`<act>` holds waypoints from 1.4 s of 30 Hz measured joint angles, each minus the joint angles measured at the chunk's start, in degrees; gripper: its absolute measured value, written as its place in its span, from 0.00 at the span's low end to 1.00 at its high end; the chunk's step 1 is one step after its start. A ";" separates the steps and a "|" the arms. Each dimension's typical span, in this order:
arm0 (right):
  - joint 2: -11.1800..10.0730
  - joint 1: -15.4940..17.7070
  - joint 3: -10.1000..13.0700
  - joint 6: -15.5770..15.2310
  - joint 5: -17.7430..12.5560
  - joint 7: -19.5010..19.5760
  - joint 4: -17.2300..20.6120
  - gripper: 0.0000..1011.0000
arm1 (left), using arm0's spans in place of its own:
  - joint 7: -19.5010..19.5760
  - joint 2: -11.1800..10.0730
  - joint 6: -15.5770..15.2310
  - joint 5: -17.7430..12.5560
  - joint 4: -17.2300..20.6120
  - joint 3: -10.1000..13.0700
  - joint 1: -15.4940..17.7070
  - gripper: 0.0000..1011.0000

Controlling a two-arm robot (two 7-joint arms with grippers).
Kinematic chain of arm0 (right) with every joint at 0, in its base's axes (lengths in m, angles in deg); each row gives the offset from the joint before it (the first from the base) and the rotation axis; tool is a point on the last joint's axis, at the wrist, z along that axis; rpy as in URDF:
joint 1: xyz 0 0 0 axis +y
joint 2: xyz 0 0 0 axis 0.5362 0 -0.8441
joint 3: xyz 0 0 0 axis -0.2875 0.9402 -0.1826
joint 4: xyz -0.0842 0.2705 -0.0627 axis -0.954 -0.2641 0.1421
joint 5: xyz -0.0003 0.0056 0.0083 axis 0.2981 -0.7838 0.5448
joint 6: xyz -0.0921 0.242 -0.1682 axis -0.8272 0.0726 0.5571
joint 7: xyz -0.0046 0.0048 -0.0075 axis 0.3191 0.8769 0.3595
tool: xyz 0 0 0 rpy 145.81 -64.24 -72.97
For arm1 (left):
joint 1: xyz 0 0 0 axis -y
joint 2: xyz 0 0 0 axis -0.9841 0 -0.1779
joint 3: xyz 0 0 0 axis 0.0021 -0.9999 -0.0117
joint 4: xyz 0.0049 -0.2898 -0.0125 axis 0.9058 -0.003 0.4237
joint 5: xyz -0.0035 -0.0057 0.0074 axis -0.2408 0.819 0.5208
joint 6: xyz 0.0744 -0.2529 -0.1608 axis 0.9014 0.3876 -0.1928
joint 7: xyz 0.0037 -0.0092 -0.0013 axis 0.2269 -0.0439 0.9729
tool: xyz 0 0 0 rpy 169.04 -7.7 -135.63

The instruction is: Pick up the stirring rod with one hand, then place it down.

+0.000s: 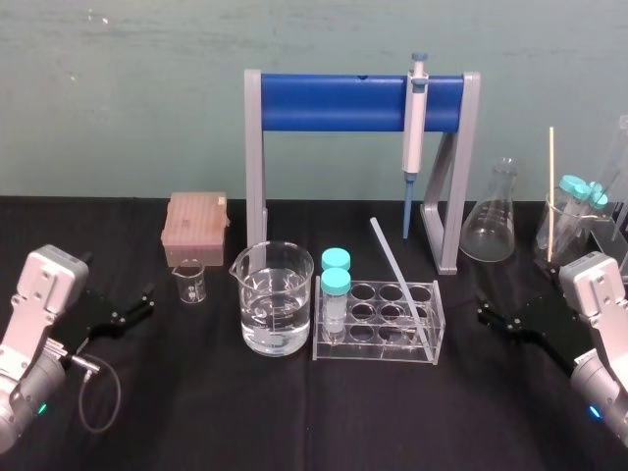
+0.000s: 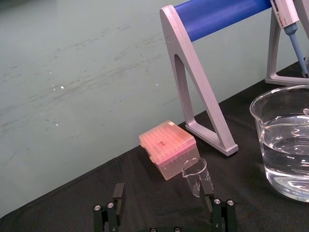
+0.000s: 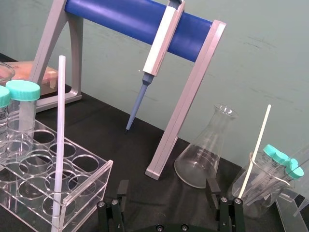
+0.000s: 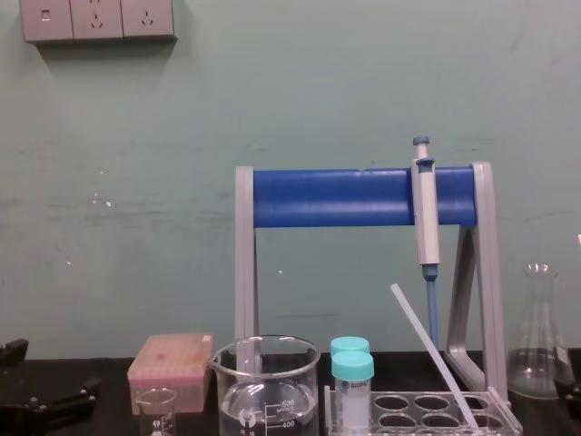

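Rod (image 1: pixel 400 285): tilted in rack (image 1: pixel 363 351). Left gripper (image 1: pixel 143 300), right gripper (image 1: pixel 488 312): fingers spread, empty, at table sides.

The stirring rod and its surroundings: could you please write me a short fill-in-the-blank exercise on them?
1. The stirring rod leans inside the clear tube ____.
2. The pipette hangs from the ____ crossbar.
3. The left gripper and right gripper, low at either side, both have jaws ____.
Missing words: rack; blue; open.
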 joint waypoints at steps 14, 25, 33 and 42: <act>0.00 0.00 0.00 0.00 0.00 0.00 0.00 0.99 | 0.00 0.00 0.00 0.00 0.00 0.00 0.00 0.99; 0.00 0.00 0.00 0.00 0.00 0.00 0.00 0.99 | 0.00 0.00 0.00 0.00 0.00 0.00 0.00 0.99; 1.04 0.67 2.26 5.34 -1.81 -3.01 0.06 0.99 | 0.00 0.00 0.00 0.00 0.00 0.00 0.00 0.99; 3.67 -2.70 2.74 10.73 -5.25 -11.03 -1.91 0.99 | 0.00 0.00 0.00 0.00 0.00 0.00 0.00 0.99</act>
